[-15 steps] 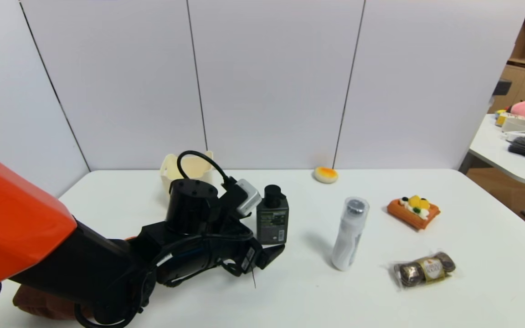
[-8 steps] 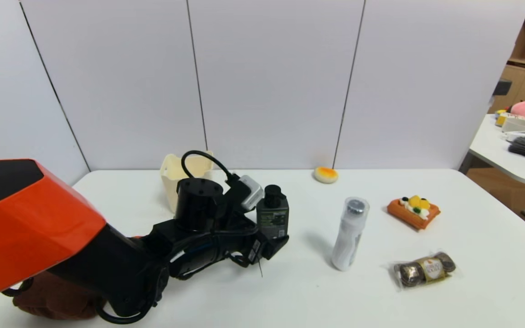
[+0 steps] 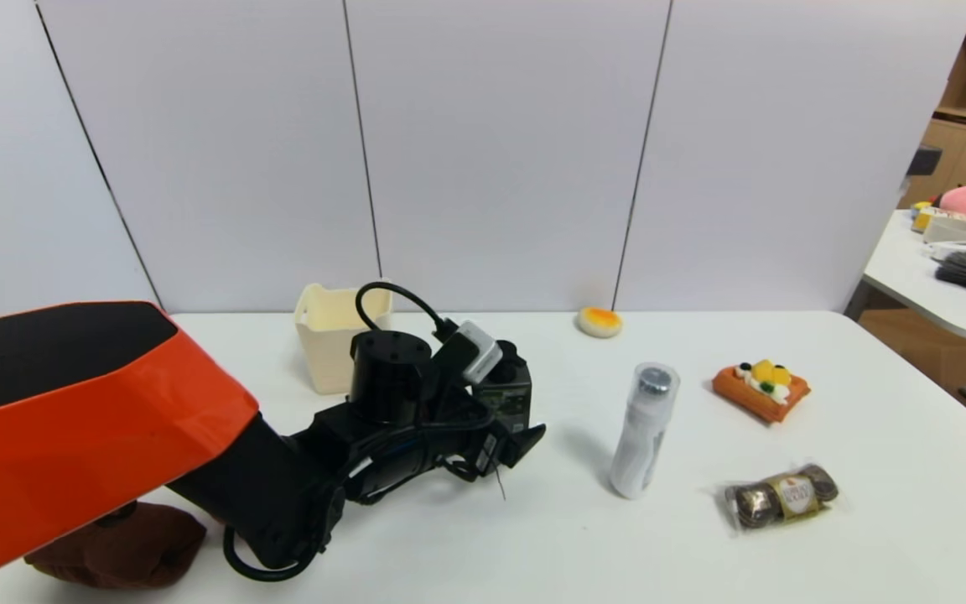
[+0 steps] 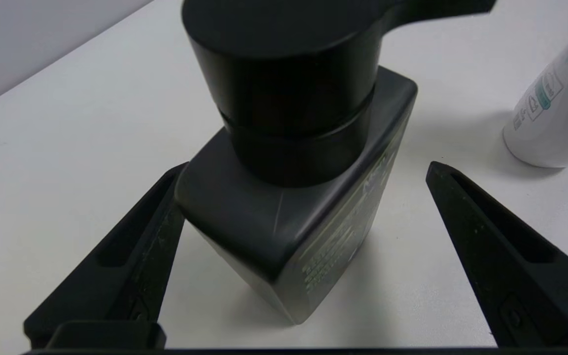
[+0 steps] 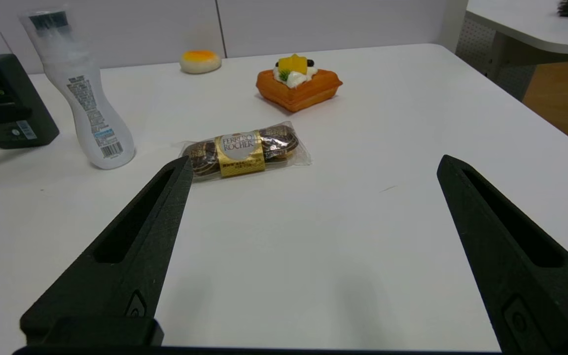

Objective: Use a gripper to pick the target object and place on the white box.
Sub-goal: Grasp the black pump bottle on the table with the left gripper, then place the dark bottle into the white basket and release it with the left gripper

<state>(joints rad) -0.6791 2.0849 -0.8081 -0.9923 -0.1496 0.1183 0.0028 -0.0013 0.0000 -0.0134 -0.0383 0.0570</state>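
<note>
Black, pointed fingers of my left end effector (image 4: 303,207) stand wide apart on either side of the small dark grey rectangular bottle with a black pump cap (image 4: 296,197). One finger (image 4: 131,256) lies against the bottle's corner; the other (image 4: 501,251) is clear of it, with bare counter between. Nothing is gripped. The bottle stands upright on the white counter (image 3: 701,537), turned corner-on to my wrist, near the counter's middle. The cream-white square plastic bin with a notched rim (image 3: 328,335) sits behind my left arm, near the back wall. A tall white cylindrical bottle with a clear cap (image 3: 644,429) stands to the right of the dark bottle. My right end effector (image 5: 313,207) is spread open above bare counter, holding nothing.
</note>
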